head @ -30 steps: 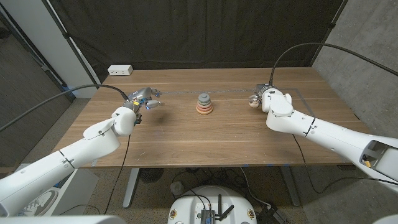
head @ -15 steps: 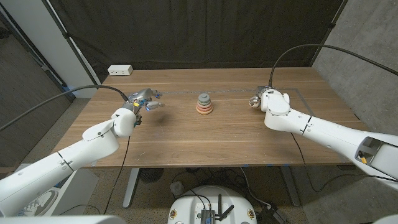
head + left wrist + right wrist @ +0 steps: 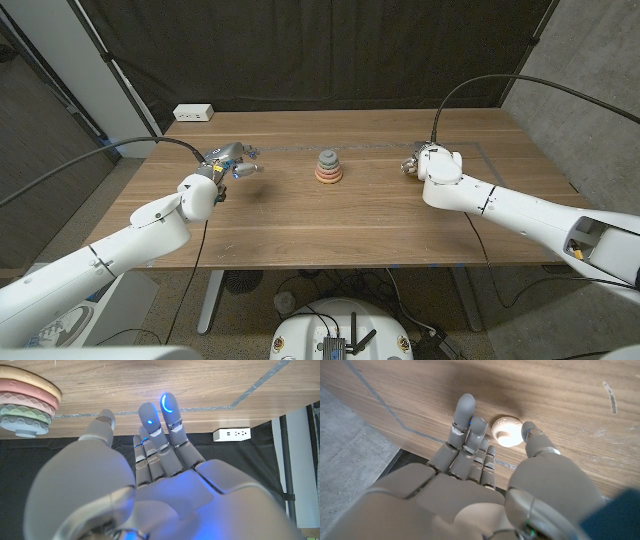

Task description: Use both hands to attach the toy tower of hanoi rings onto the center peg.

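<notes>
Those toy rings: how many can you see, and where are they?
5 that I can tell apart. Four sit in the ring stack at mid-table, under a grey top piece; one small cream ring lies loose by the right hand. Others may be hidden.

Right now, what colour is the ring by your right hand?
Cream-white; the ring shows best in the right wrist view, beside the right hand.

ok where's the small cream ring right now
In the right wrist view the cream ring lies on the table just past the right hand, between its fingertips, on the robot's right of the ring stack.
</notes>
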Tool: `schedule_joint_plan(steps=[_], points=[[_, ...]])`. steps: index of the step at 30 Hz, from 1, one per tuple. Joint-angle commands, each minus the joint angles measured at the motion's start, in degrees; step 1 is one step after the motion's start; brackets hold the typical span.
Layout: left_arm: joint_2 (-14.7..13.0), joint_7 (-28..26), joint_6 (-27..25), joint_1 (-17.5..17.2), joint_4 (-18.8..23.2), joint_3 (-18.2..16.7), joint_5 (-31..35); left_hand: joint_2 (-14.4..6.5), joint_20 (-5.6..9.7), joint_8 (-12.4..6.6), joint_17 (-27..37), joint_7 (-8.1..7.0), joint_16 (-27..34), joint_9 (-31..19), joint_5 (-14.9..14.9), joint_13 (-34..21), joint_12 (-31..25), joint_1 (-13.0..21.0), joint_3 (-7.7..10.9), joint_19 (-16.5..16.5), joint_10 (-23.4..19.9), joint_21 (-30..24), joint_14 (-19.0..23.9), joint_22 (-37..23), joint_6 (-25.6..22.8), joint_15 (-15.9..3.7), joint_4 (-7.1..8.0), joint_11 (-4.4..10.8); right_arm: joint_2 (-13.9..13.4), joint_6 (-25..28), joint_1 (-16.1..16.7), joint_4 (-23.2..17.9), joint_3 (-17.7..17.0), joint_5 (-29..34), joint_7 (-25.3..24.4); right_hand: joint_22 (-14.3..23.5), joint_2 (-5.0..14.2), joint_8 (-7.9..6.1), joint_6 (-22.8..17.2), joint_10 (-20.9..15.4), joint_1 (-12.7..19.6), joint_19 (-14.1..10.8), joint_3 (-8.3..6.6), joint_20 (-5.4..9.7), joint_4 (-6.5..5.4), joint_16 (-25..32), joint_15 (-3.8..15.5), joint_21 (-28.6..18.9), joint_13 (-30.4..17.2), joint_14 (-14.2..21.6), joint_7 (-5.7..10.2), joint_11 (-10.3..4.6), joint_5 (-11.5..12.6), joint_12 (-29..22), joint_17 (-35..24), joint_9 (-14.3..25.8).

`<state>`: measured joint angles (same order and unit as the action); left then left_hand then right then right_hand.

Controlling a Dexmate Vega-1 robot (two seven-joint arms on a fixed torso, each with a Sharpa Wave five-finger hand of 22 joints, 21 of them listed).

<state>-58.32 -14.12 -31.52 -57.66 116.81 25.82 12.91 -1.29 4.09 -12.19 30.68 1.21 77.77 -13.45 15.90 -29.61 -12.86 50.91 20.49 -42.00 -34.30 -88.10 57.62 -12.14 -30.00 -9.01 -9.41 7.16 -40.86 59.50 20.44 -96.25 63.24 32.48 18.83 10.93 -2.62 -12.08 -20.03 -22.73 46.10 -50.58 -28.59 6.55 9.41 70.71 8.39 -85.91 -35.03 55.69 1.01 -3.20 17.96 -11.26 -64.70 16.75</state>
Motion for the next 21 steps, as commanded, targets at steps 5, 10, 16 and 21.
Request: schedule_joint_plan(steps=[5,10,16,21], points=[[0.1,0.0,-0.3,0.0,0.1,0.1,-0.1,0.0,7.69,0.13,0.3,0.01,0.2,-0.3,0.2,-0.3,0.0,-0.6,0.50,-0.3,-0.6,0.1,0.7,-0.1,-0.6,-3.59,0.24,-0.02,0.8,-0.2,-0.7,2.4,0.9,-2.3,-1.8,0.1,0.42,-0.53,-0.5,-0.5,0.6,-0.3,0.54,5.74,-0.11,0.0,4.19,-0.1,-0.3,0.5,0.08,-0.15,-0.2,-0.7,-0.1,-0.1],[0.2,0.0,-0.1,0.0,-0.1,0.1,-0.4,-0.1,7.70,0.11,0.1,0.03,0.0,-0.3,0.2,-0.4,-0.2,-0.6,0.66,-0.3,-0.9,0.1,0.5,-0.1,-0.8,-3.59,0.23,0.14,1.0,-0.4,-1.0,3.0,1.5,-2.8,-1.9,0.0,0.64,-0.66,-0.7,-0.7,0.8,-0.3,0.64,5.75,-0.15,0.1,4.19,-0.1,-0.3,0.7,0.21,-0.24,-0.3,-0.8,-0.4,-0.2],[0.3,-0.1,0.1,0.0,-0.4,0.1,-0.6,-0.2,7.70,0.04,0.2,-0.01,0.0,-0.4,0.2,-0.4,-0.2,-0.7,0.81,-0.3,-1.1,0.0,0.6,-0.2,-1.1,-3.59,0.20,0.09,1.5,-0.3,-1.5,4.0,2.6,-3.0,-1.7,-0.1,0.81,-0.76,-0.9,-0.9,0.9,-0.3,0.71,5.75,-0.17,0.0,4.19,0.0,-0.4,0.7,0.23,-0.34,-0.3,-0.9,-0.4,-0.2],[0.4,0.1,0.2,0.2,-0.7,0.3,-0.7,-0.3,7.70,0.06,0.2,0.10,0.1,-0.4,0.2,-0.4,-0.2,-0.7,0.93,-0.3,-1.2,0.0,0.6,-0.3,-1.1,-3.60,0.20,0.02,1.8,-0.1,-1.5,4.3,3.0,-3.3,-2.0,-0.1,0.92,-0.74,-0.9,-1.1,1.0,-0.3,0.75,5.76,-0.17,0.0,4.19,0.0,-0.4,0.8,0.25,-0.38,-0.2,-0.9,-0.4,-0.2]])
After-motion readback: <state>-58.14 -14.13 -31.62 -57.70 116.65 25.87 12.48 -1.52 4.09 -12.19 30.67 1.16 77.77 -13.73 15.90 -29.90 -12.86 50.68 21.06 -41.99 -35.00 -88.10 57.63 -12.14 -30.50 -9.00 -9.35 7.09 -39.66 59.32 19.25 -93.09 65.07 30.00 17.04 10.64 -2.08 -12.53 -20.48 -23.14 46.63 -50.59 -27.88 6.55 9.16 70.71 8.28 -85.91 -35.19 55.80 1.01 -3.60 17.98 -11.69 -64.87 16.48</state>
